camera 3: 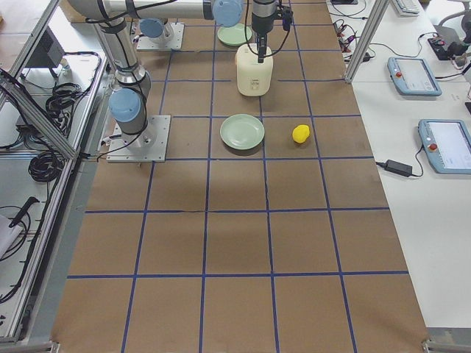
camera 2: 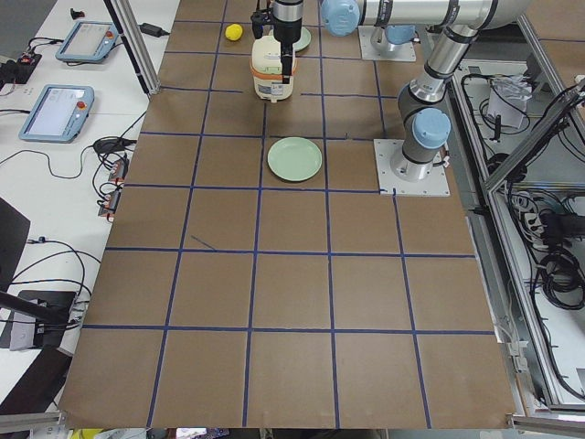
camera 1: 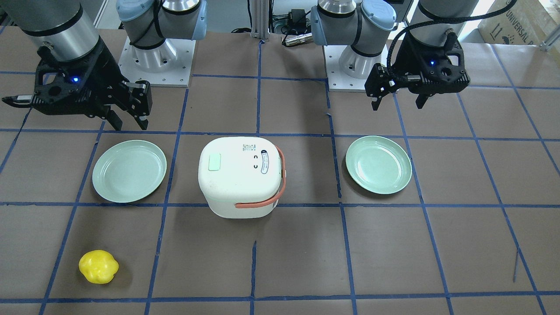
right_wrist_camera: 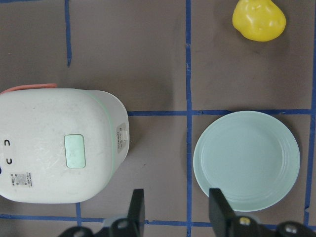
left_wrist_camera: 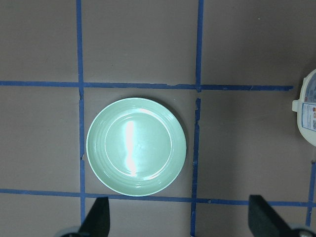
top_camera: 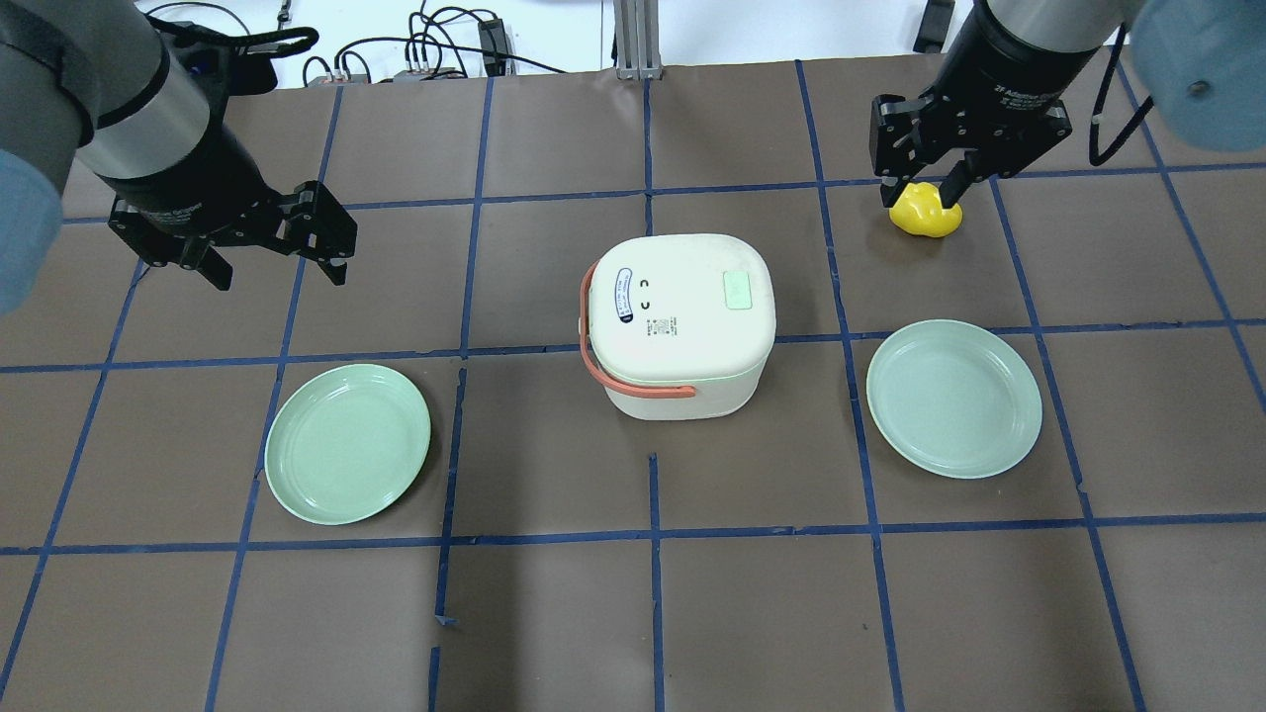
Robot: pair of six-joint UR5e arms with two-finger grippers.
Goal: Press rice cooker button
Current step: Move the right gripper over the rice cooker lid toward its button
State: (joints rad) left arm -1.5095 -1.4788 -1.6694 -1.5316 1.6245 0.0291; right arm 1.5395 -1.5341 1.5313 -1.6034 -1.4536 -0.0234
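The white rice cooker with an orange handle stands mid-table, lid shut; it also shows in the overhead view. Its pale green button sits on the lid, toward my right side, and shows in the right wrist view. My right gripper is open and empty, held high, apart from the cooker. My left gripper is open and empty, high over the left plate. Only the cooker's edge shows in the left wrist view.
Two pale green plates flank the cooker: one on my left, one on my right. A yellow lumpy fruit lies on the far right of the table. Blue tape lines grid the brown tabletop.
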